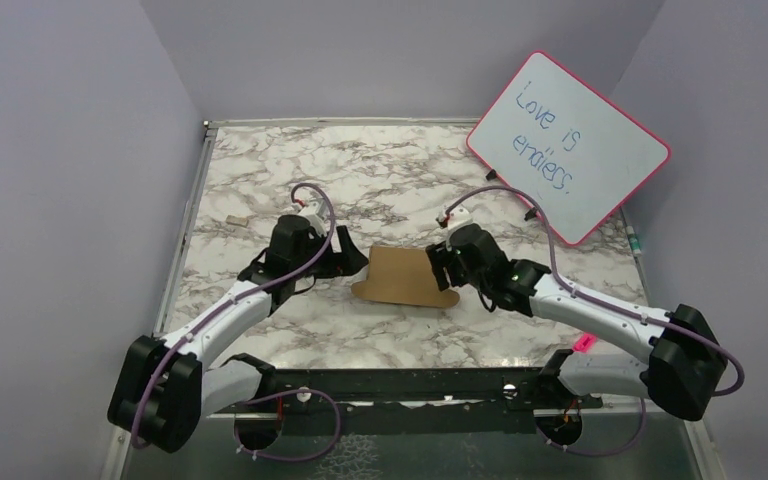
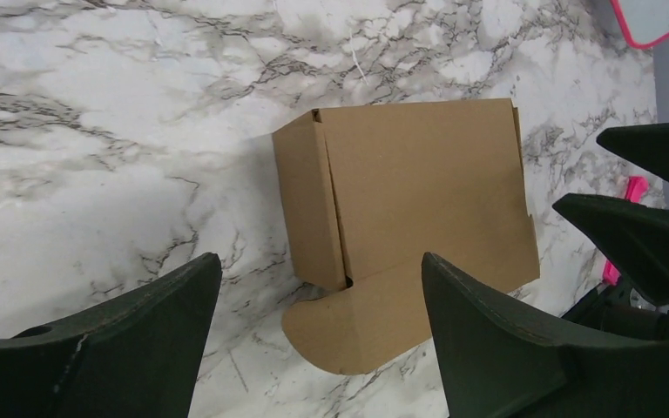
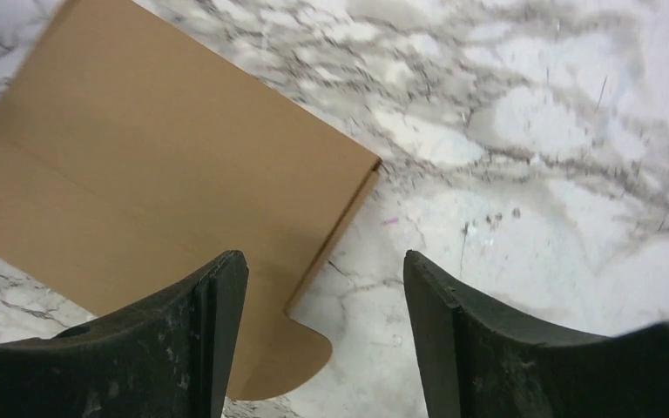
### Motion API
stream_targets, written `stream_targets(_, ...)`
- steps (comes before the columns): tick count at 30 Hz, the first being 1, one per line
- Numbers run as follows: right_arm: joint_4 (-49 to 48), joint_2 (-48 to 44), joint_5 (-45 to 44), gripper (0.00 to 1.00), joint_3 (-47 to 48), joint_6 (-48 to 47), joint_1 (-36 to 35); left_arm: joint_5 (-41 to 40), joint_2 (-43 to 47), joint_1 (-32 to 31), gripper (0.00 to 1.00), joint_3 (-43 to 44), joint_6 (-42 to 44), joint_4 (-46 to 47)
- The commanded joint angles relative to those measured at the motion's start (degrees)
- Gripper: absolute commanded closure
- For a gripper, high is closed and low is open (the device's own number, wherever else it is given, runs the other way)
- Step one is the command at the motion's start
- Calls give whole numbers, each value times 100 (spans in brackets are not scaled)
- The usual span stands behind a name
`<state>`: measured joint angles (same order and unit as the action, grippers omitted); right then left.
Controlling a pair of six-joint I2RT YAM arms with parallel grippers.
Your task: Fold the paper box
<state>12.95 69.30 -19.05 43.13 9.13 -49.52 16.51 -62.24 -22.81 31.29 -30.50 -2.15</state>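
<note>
The paper box (image 1: 405, 275) lies in the middle of the marble table, brown and partly folded, with rounded flaps sticking out at its near corners. In the left wrist view the paper box (image 2: 418, 192) shows one side wall standing up on its left and a rounded flap sticking out above the table. My left gripper (image 1: 350, 262) is at the box's left edge, open (image 2: 320, 261), holding nothing. At the box's right edge my right gripper (image 1: 438, 265) is open (image 3: 322, 259) above the right edge of the paper box (image 3: 157, 183) and grips nothing. Its fingers (image 2: 636, 226) show in the left wrist view.
A pink-framed whiteboard (image 1: 568, 147) with handwriting leans at the back right. A tiny tan scrap (image 1: 236, 219) lies at the left of the table. A pink object (image 1: 582, 343) sits near the right arm's base. Grey walls close in on both sides.
</note>
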Motion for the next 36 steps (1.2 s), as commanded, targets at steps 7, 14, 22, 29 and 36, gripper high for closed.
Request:
stream_targets(7, -818, 25, 1098, 38, -1014, 1348, 719, -188, -1134, -513, 25, -160, -239, 1262)
stream_targets(14, -1335, 427, 2067, 52, -1206, 1449, 718, -369, -1758, -642, 40, -158, -70, 1416)
stream_targets(22, -1666, 471, 2940, 57, -1220, 1562, 569, -1587, -1659, -613, 35, 37, 377, 841)
stream_targets(29, -636, 444, 2484, 49, -458, 1204, -2, -2513, -864, -527, 21, 220, 212, 428)
stream_targets(36, -324, 59, 1593, 37, -188, 950, -34, -2809, 795, -492, 15, -115, -454, -115)
